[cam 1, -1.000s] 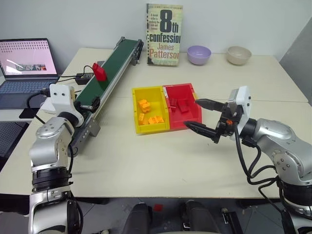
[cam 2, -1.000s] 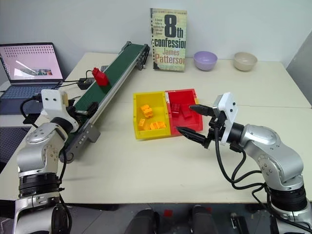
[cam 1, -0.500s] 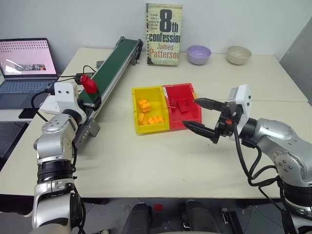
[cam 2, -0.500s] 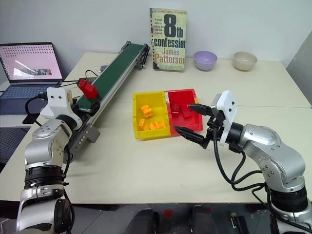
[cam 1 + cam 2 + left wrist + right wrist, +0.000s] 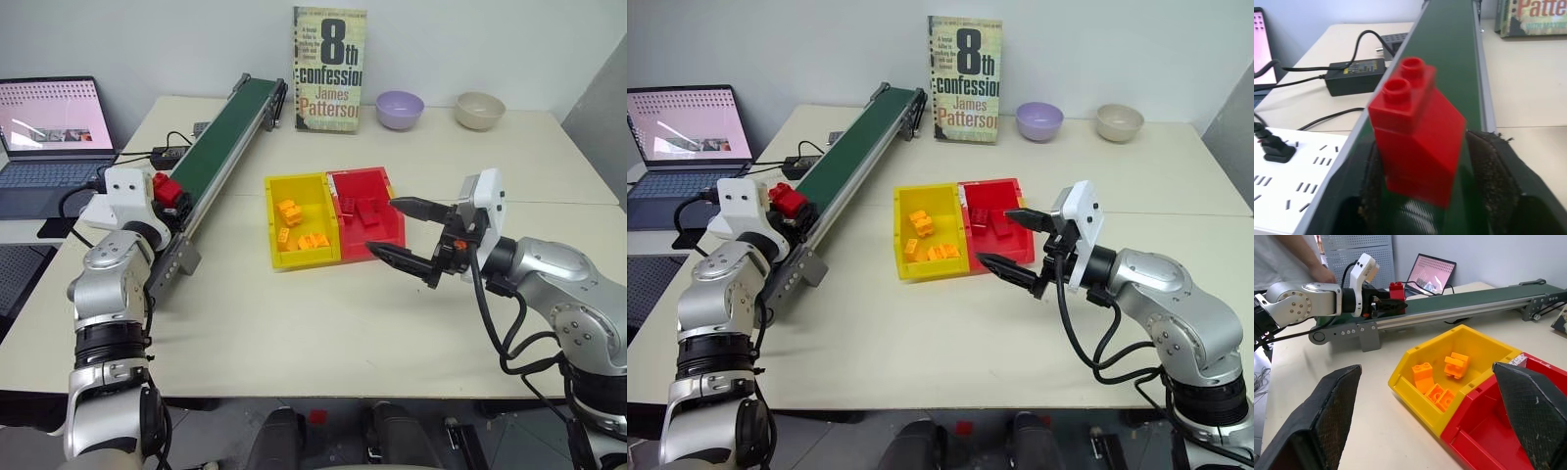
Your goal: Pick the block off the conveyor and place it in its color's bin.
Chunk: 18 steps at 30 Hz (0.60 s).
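At the near end of the conveyor [image 5: 220, 147], with its matte dark green belt and metal side rails, the left end effector [image 5: 171, 196] is closing on the glossy, studded red block [image 5: 1418, 147]. Further right, on the pale surface [image 5: 294, 323], sits the smooth red bin [image 5: 384, 233] joined to a yellow bin [image 5: 276, 211] of orange bricks. The right end effector [image 5: 402, 233] hovers beside the red bin, its rough-textured black fingers [image 5: 1327, 416] spread apart.

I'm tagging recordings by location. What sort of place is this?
Probably a robotics lab or office test bench: a short green belt conveyor on a beige table, joined yellow and red plastic sorting bins, an open laptop.
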Each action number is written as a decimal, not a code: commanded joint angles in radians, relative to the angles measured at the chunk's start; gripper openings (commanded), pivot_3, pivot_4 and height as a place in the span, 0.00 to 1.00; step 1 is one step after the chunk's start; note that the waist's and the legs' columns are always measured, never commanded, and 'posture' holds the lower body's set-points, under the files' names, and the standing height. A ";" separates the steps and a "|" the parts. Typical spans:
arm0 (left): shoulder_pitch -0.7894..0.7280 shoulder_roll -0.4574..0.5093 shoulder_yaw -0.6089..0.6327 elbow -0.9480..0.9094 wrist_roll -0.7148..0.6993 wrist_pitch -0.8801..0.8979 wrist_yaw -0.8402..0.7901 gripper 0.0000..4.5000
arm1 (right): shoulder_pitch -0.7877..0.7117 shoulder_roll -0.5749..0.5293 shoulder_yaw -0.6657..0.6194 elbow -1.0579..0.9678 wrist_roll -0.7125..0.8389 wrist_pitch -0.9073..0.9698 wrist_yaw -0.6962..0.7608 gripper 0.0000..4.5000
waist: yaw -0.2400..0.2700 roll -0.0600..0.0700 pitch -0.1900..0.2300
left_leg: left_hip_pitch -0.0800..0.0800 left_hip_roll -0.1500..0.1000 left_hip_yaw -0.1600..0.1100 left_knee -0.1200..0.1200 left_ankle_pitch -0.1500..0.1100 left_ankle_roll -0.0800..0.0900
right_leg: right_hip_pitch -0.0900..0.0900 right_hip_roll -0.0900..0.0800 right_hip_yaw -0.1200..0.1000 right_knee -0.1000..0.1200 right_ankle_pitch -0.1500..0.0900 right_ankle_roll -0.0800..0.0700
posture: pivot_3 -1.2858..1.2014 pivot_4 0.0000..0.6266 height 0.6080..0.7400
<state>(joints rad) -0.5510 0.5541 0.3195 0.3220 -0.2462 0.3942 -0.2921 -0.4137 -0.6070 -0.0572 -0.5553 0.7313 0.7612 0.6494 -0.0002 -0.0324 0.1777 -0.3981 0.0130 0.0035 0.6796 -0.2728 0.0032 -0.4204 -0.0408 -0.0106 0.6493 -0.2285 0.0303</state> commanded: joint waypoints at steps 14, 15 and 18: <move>-0.101 0.041 -0.047 -0.172 -0.088 0.137 -0.137 0.42 | -0.006 -0.020 -0.044 -0.028 -0.009 -0.001 -0.042 1.00 | 0.005 0.000 0.000 | -0.001 -0.001 0.000 0.000 0.000 0.000 | 0.000 -0.003 -0.001 0.000 0.000 0.000 | 0.52 0.24 1.00; -0.129 0.045 -0.070 -0.177 -0.099 0.158 -0.174 0.42 | 0.000 -0.026 -0.051 -0.038 -0.017 0.005 -0.060 1.00 | 0.009 -0.001 0.000 | -0.001 -0.001 -0.001 0.000 0.000 0.000 | 0.000 -0.001 -0.002 0.000 0.000 0.000 | 0.52 0.24 1.00; -0.224 0.048 -0.169 -0.172 -0.117 0.199 -0.318 0.42 | 0.043 -0.042 -0.075 -0.092 -0.044 0.035 -0.139 1.00 | 0.015 -0.001 0.000 | -0.002 -0.002 0.000 0.001 0.000 0.000 | 0.000 0.000 -0.002 -0.001 0.000 0.000 | 0.52 0.24 1.00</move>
<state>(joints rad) -0.7109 0.5883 0.2176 0.1898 -0.3334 0.5697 -0.4972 -0.3953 -0.6302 -0.0822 -0.5772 0.7104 0.7775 0.5749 0.0151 -0.0331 0.1781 -0.3997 0.0108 0.0042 0.6801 -0.2728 0.0032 -0.4204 -0.0406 -0.0119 0.6478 -0.2284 0.0304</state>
